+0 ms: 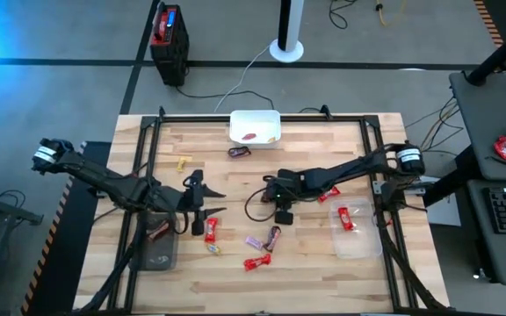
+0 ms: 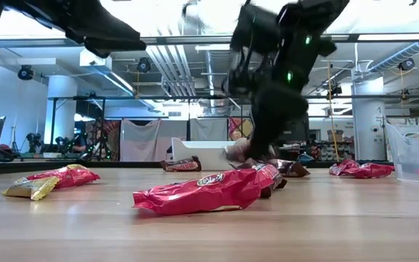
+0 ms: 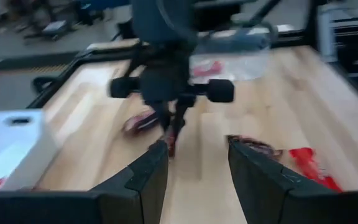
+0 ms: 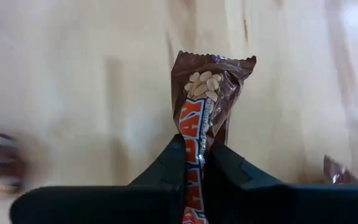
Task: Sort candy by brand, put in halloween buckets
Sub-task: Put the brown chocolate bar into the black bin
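Brown candy bar: pinched by the right pincer, centre of the high frame, above the wooden surface. Red candies lower centre. White bucket top centre, clear bucket right. Left pincer: partly open, centre-left, holding nothing

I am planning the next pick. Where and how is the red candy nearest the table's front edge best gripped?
Grip the red candy across its narrow middle, coming straight down from above: it lies flat and close to other candy on the wood, long axis roughly left to right, so claw fingers fit on either long side.
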Motion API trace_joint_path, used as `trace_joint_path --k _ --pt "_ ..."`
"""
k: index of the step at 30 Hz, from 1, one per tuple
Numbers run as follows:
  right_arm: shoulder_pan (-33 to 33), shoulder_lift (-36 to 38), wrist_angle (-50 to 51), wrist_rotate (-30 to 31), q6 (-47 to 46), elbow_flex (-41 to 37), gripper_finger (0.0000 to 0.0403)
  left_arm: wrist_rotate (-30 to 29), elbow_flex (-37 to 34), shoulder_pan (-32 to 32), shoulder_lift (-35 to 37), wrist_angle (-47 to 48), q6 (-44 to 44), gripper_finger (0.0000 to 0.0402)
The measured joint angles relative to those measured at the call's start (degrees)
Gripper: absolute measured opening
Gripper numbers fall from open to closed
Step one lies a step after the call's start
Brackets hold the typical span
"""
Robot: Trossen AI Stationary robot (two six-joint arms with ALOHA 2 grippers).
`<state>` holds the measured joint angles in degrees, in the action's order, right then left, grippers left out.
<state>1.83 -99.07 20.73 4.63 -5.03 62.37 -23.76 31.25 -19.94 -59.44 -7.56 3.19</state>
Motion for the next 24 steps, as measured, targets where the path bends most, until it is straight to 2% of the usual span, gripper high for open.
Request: trace_joint_path --k 2,6,13,18,24 --pt "1.51 1.75 -1.57 0.9 -0.6 0.02 0.0038 2.2 -1.27 0.0 -0.23 -3.48 -1.31 0.0153" --pt "6.06 4.4 -7.77 8.67 2.71 0.02 0.0038 1.8 -4.47 0.3 -1.12 -10.23 -1.51 0.0153" --pt "12.9 3.76 -20.44 24.21 18.24 0.07 0.0031 1.75 -7.71 1.94 -4.73 -21.02 -0.22 0.0157" --pt "13.7 3.65 -26.25 28.35 22.76 0.09 0.003 1.76 -7.49 3.31 -8.02 -21.92 2.44 0.0189" --pt "13.68 3.63 -30.0 28.54 27.37 0.09 0.003 1.77 -6.55 3.59 -12.91 -28.56 1.05 0.0235"
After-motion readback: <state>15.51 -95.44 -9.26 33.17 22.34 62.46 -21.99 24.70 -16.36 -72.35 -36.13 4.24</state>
